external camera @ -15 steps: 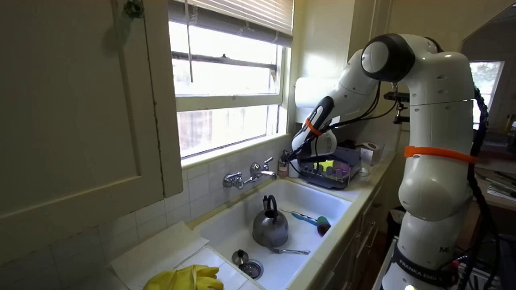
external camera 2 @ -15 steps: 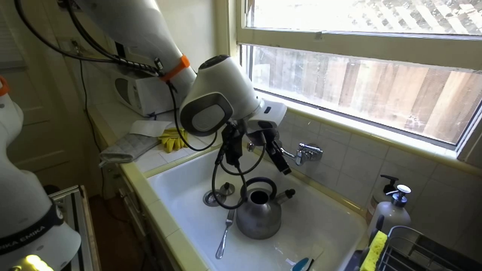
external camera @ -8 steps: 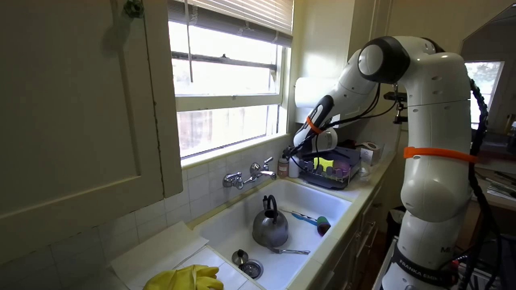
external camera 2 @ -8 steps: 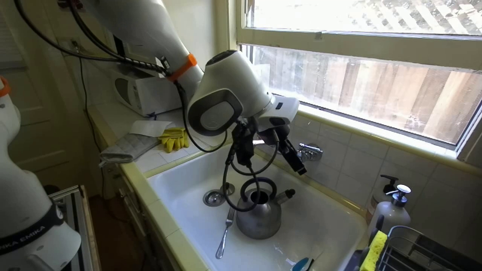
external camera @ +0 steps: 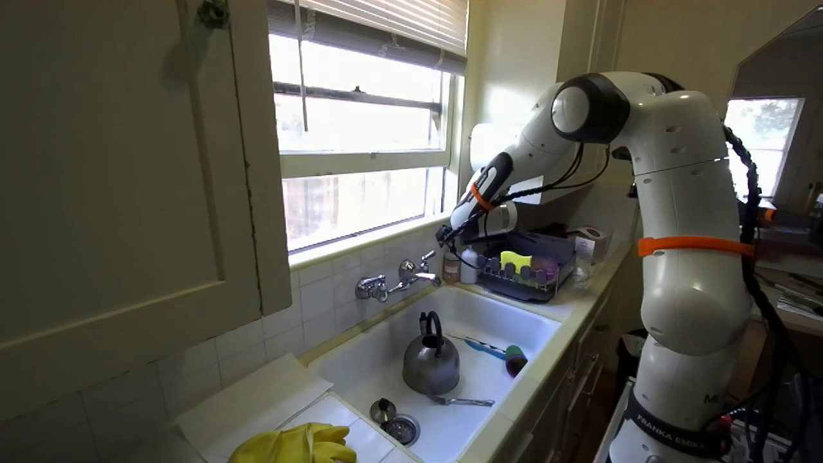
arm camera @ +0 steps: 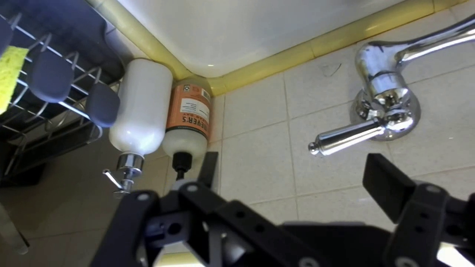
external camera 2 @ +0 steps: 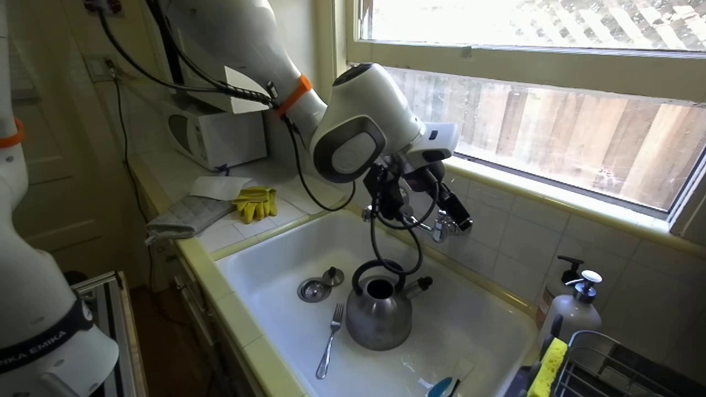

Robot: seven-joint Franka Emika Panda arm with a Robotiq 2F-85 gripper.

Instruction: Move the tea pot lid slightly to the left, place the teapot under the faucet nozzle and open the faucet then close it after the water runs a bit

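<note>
Nearest us in an exterior view, wrinkled yellow gloves (external camera: pixel 292 445) lie on the white-tiled counter (external camera: pixel 363 437). Beyond them, in the glossy white sink (external camera: pixel 488 315), we find the tea pot lid (external camera: pixel 382 410), a small round grey metal piece with a dark knob, at the edge of the metal drain (external camera: pixel 403 430). A silvery fork (external camera: pixel 472 402) lies just beside the teapot (external camera: pixel 429 372), which stands upright in the sink, squat and grey, with a round mouth and a smooth dark arched handle. Farther on, the chrome faucet (external camera: pixel 371 287) juts from the square-tiled wall (external camera: pixel 321 312); we cannot tell whether the teapot sits straight beneath its short curved nozzle (external camera: pixel 424 277). Past that, the gripper (arm camera: pixel 298 176) is released, its flat black fingers (arm camera: pixel 386 185) spread wide; the wrist view shows a slim faucet handle (arm camera: pixel 349 136) ahead of them. Farther still, we see a glossy white bottle (arm camera: pixel 146 104) and an orange-labelled bottle (arm camera: pixel 191 111), both rounded, beside the wire dish rack (external camera: pixel 517 294) with its porous yellow sponge (arm camera: pixel 10 74).
</note>
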